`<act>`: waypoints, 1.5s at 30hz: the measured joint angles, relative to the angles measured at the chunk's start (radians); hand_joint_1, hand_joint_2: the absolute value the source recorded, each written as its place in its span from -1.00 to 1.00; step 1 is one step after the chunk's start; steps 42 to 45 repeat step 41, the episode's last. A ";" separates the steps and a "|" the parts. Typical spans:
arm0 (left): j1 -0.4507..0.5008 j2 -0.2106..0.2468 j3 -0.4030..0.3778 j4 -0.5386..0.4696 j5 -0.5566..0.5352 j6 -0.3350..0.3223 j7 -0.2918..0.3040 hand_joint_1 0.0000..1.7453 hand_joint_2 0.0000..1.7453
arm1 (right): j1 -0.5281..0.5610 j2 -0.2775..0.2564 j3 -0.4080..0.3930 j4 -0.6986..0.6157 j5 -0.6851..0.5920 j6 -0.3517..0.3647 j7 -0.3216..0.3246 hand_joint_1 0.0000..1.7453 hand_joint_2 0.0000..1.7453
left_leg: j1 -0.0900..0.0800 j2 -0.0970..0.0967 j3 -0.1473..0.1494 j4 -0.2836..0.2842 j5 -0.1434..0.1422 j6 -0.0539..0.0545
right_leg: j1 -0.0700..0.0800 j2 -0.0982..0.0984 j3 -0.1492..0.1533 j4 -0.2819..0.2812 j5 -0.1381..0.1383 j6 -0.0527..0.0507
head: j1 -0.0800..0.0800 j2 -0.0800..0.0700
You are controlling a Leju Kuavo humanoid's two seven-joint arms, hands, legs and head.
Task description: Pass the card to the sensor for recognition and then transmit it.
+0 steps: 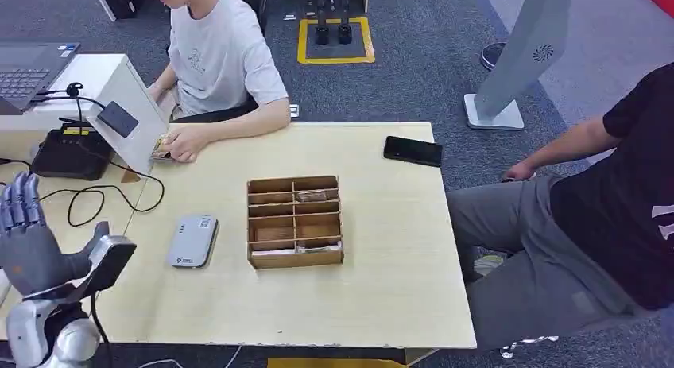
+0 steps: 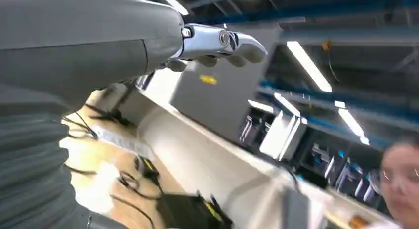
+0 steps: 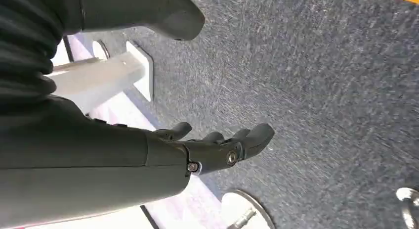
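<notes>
A grey card reader (image 1: 193, 241) lies flat on the wooden table (image 1: 381, 288), left of a wooden compartment box (image 1: 294, 221). One back compartment of the box holds a brownish card-like item (image 1: 311, 196). My left hand (image 1: 32, 241) is raised at the table's near left corner, fingers spread upward and holding nothing. It is well left of the reader. In the left wrist view its fingers (image 2: 222, 43) stretch out into the air. My right hand (image 3: 217, 147) hangs over grey carpet with loosely extended fingers and nothing in it.
A person in a white shirt (image 1: 218, 58) sits at the far side, holding a small item (image 1: 162, 145) at the table edge. Another person (image 1: 588, 217) sits close on the right. A black phone (image 1: 412, 151) lies far right. Cables (image 1: 95, 201) and a black device (image 1: 71, 153) are at the left.
</notes>
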 joint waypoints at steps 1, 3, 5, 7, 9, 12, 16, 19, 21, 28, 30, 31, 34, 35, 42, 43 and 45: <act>0.025 -0.006 0.034 -0.018 0.007 0.000 -0.013 -1.00 1.00 | 0.004 0.000 -0.005 0.002 -0.001 0.000 0.000 -1.00 1.00 | 0.000 -0.001 0.000 0.000 0.000 0.000 | 0.000 -0.001 0.000 0.000 0.000 0.000 | 0.000 0.000; 0.064 -0.024 0.090 -0.049 0.009 0.001 -0.022 -1.00 1.00 | 0.007 0.002 -0.013 0.003 -0.005 -0.001 -0.001 -1.00 1.00 | 0.000 -0.002 -0.002 0.000 0.000 0.000 | 0.000 -0.003 0.000 0.000 0.000 0.000 | 0.000 0.000; 0.110 -0.063 0.164 -0.079 0.037 0.000 -0.027 -1.00 1.00 | 0.007 0.003 -0.020 0.004 -0.010 -0.004 0.006 -1.00 1.00 | 0.000 0.000 -0.001 0.000 -0.002 0.000 | 0.000 0.000 0.001 0.000 0.000 0.000 | 0.000 0.000; 0.145 -0.108 0.286 -0.093 0.086 -0.027 -0.057 -1.00 1.00 | 0.015 0.006 -0.030 0.006 -0.011 -0.007 0.010 -1.00 1.00 | 0.000 0.001 0.000 0.000 -0.002 0.000 | 0.000 0.001 0.002 0.000 0.000 0.000 | 0.000 0.000; 0.138 -0.148 0.481 -0.051 0.112 -0.108 -0.122 -1.00 1.00 | 0.024 0.006 -0.038 0.010 -0.008 -0.006 0.016 -1.00 1.00 | 0.000 0.001 0.000 0.000 -0.002 0.000 | 0.000 -0.001 0.002 0.000 -0.001 -0.001 | 0.001 0.000; 0.069 -0.185 0.807 0.123 0.168 -0.162 -0.139 -1.00 1.00 | 0.028 0.006 -0.044 0.012 0.002 -0.003 0.008 -1.00 1.00 | 0.001 0.002 0.001 -0.001 -0.002 0.000 | 0.000 0.002 0.002 0.000 -0.002 -0.002 | 0.000 0.000; 0.011 -0.260 1.125 0.323 0.273 -0.198 -0.091 -1.00 1.00 | 0.025 0.006 -0.044 0.012 0.013 0.003 -0.002 -1.00 1.00 | 0.001 -0.001 0.002 -0.001 -0.002 -0.001 | 0.001 -0.001 0.001 0.000 -0.004 -0.001 | -0.004 0.000; -0.016 -0.295 1.233 0.384 0.274 -0.198 -0.085 -1.00 1.00 | 0.016 0.006 -0.044 0.012 0.015 0.003 -0.002 -1.00 1.00 | 0.001 -0.005 0.002 0.000 -0.003 0.000 | 0.001 -0.006 0.003 0.000 -0.004 -0.001 | 0.000 0.000; -0.030 -0.307 1.276 0.400 0.288 -0.230 -0.020 -1.00 1.00 | 0.011 0.006 -0.044 0.012 0.019 0.003 -0.005 -1.00 1.00 | 0.000 -0.005 0.002 0.000 -0.003 0.000 | 0.000 -0.006 0.005 0.000 -0.004 -0.001 | 0.000 0.000; -0.067 -0.415 1.375 0.671 0.109 -0.021 0.164 -1.00 1.00 | 0.008 0.011 -0.053 0.012 0.022 0.001 -0.003 -1.00 1.00 | -0.003 -0.005 0.004 0.000 -0.003 0.003 | -0.003 -0.007 0.006 -0.001 -0.004 0.000 | -0.001 0.000; -0.078 -0.442 1.384 0.781 -0.006 -0.009 0.156 -1.00 1.00 | 0.007 0.013 -0.063 0.012 0.011 -0.003 0.008 -1.00 1.00 | -0.004 -0.005 0.004 0.000 -0.003 0.003 | -0.003 -0.007 0.007 -0.001 -0.004 0.000 | 0.000 0.000; -0.083 -0.455 1.385 0.830 -0.057 -0.008 0.146 -1.00 1.00 | 0.008 0.013 -0.069 0.012 0.005 -0.008 0.010 -1.00 1.00 | -0.004 -0.005 0.004 0.000 -0.003 0.003 | -0.003 -0.007 0.007 -0.001 -0.004 0.000 | -0.001 0.000; -0.106 -0.477 1.390 0.950 -0.118 -0.008 0.098 -1.00 1.00 | 0.014 0.013 -0.088 0.012 -0.020 -0.012 0.009 -1.00 1.00 | -0.004 -0.005 0.004 0.000 -0.003 0.003 | -0.003 -0.007 0.007 -0.001 -0.004 0.000 | 0.000 0.000; -0.108 -0.480 1.384 0.982 -0.110 -0.011 0.088 -1.00 1.00 | 0.017 0.013 -0.088 0.011 -0.032 -0.011 0.007 -1.00 1.00 | -0.004 -0.004 0.005 0.000 -0.003 0.003 | -0.003 -0.006 0.007 -0.001 -0.004 0.000 | 0.000 0.000; -0.100 -0.473 1.275 1.072 -0.014 -0.072 0.082 -1.00 1.00 | 0.035 0.013 -0.088 -0.002 -0.126 0.025 0.010 -1.00 1.00 | -0.003 -0.004 0.005 0.000 -0.003 0.003 | -0.002 -0.005 0.007 -0.001 -0.004 0.000 | -0.002 0.000; -0.100 -0.473 1.275 1.072 -0.014 -0.072 0.082 -1.00 1.00 | 0.035 0.013 -0.088 -0.002 -0.126 0.025 0.010 -1.00 1.00 | -0.003 -0.004 0.005 0.000 -0.003 0.003 | -0.002 -0.005 0.007 -0.001 -0.004 0.000 | -0.002 0.000; -0.100 -0.473 1.275 1.072 -0.014 -0.072 0.082 -1.00 1.00 | 0.035 0.013 -0.088 -0.002 -0.126 0.025 0.010 -1.00 1.00 | -0.003 -0.004 0.005 0.000 -0.003 0.003 | -0.002 -0.005 0.007 -0.001 -0.004 0.000 | -0.002 0.000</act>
